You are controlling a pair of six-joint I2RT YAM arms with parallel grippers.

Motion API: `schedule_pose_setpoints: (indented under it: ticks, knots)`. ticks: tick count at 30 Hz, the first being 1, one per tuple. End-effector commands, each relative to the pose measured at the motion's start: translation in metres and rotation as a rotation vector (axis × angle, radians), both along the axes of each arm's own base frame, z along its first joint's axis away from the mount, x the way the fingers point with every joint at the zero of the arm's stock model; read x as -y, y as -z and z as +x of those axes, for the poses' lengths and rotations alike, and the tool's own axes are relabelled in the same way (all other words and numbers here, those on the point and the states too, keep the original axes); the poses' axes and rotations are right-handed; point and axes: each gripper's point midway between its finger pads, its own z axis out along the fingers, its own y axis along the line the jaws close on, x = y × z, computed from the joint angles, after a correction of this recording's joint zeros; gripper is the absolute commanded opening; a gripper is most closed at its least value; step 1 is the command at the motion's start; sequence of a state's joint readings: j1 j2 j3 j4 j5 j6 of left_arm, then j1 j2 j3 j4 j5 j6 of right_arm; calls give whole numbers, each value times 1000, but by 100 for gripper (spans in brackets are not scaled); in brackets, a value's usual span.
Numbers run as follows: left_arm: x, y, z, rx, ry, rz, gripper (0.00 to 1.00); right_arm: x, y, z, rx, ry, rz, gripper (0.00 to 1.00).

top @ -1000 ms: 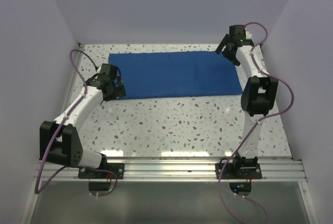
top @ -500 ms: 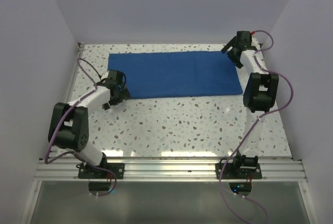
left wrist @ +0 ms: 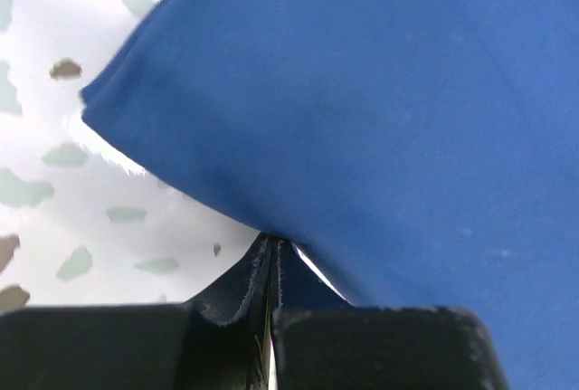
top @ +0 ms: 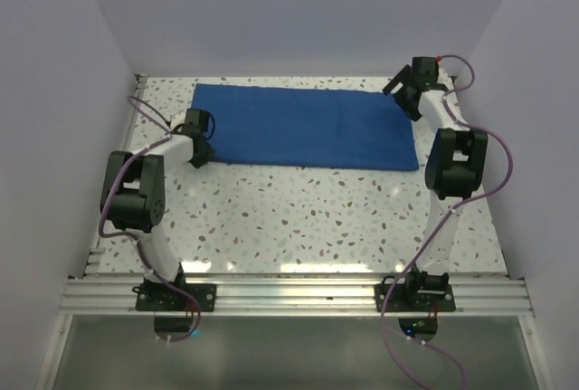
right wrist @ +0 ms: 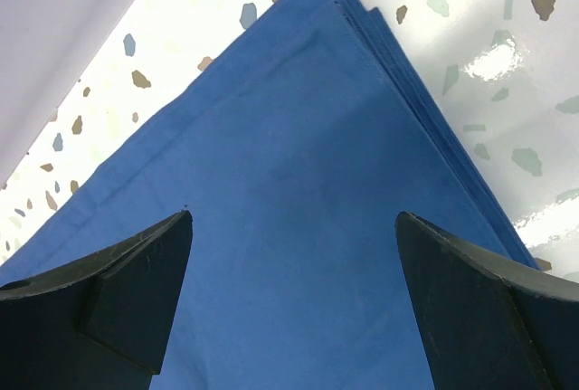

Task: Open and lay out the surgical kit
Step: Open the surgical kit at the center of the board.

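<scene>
**Left corner pinched, right gripper wide**

My left gripper (left wrist: pixel 273 250) was shut tight on the near-left corner of the cloth (top: pixel 308 128). The cloth lay folded flat across the far half of the speckled tabletop (top: pixel 308 218). Farther back, my right gripper (right wrist: pixel 294 227) stood wide open over the cloth's far-right corner, where stacked layers showed along the edge.
</scene>
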State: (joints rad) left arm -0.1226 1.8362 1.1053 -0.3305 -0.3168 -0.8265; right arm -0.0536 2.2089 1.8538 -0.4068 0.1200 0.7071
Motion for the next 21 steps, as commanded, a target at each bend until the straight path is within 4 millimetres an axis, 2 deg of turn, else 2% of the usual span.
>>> schedule_pose_setpoints:
  ticks: [1, 2, 4, 6, 7, 8, 11, 14, 17, 19, 20, 21]
  knots:
    - [-21, 17, -1, -47, -24, 10, 0, 4, -39, 13, 96, -14, -16, 98]
    - [-33, 15, -4, -57, -47, 18, 0, 5, -42, 17, 105, -10, -24, 99]
    - [-45, 10, -6, -57, -55, 29, 0, 8, -29, 20, 79, -7, -39, 98]
    - [-65, 7, -9, -64, -85, 38, 0, 14, -28, 24, 67, 4, -71, 99]
    - [-70, 5, -7, -60, -85, 37, 0, 18, -15, 24, 32, 7, -97, 98]
    - [-78, 4, -9, -72, -98, 42, 0, 23, -20, 28, 36, 17, -116, 98]
    - [-89, -1, -8, -80, -100, 66, 0, 41, -9, 26, -7, 57, -189, 98]
    - [-97, -1, -11, -90, -114, 61, 0, 58, 5, 29, -31, 94, -234, 98]
    - [-96, -2, -12, -103, -100, 52, 0, 68, 14, 35, -32, 113, -235, 98]
    - [-95, -3, -17, -118, -88, 45, 7, 71, 28, 41, -36, 114, -226, 95]
    - [-94, -5, -18, -118, -83, 45, 9, 72, 23, 47, -16, 116, -226, 94]
    - [-93, -5, -21, -123, -77, 46, 9, 74, 35, 49, -28, 117, -224, 92]
